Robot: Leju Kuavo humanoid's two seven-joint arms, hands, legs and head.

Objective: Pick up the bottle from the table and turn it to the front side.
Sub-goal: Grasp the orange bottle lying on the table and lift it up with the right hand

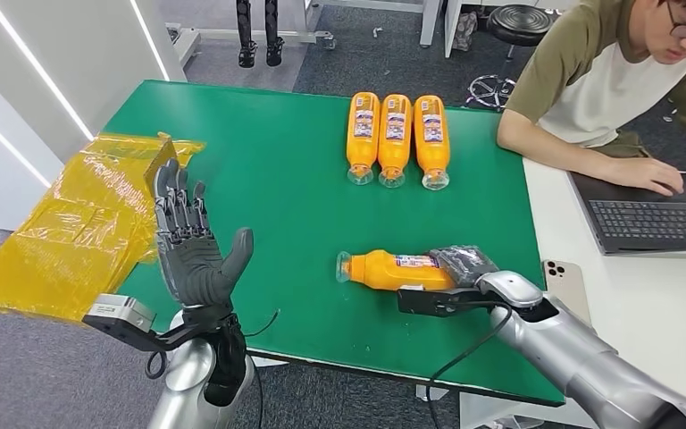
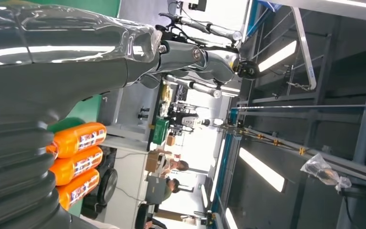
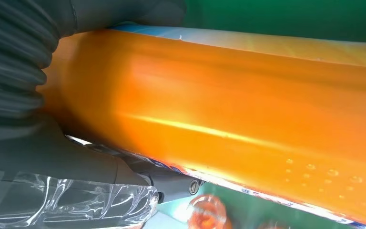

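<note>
Right hand is on the bottle now, fingers wrapped over its base end. The bottle lies on its side on the green desk, near the front edge and right of centre, cap pointing left. From the right wrist camera the orange body runs right across the hand, with the dark fingers curled over one side and the thumb under the other. That reads as a closed grip on the bottle, though I cannot tell whether it has left the desk surface yet.

Left hand is up over the near left part of the desk, palm facing forward, fingers spread, holding nothing.

Far across the desk, three more orange bottles lie side by side in a neat row, labels up, caps toward the robot. Yellow plastic bags hang off the left edge. A person sits at the right, hand on a laptop, a phone lying just beside the robot's right arm.

My read: this is the grasp step, turning not yet done. The label shows along the top edge of the bottle, so the next move likely calls for a clean lift, then a roll of the wrist to bring the label face up like the far row. The bottle looks smooth, so slipping in the hand is the risk.
</note>
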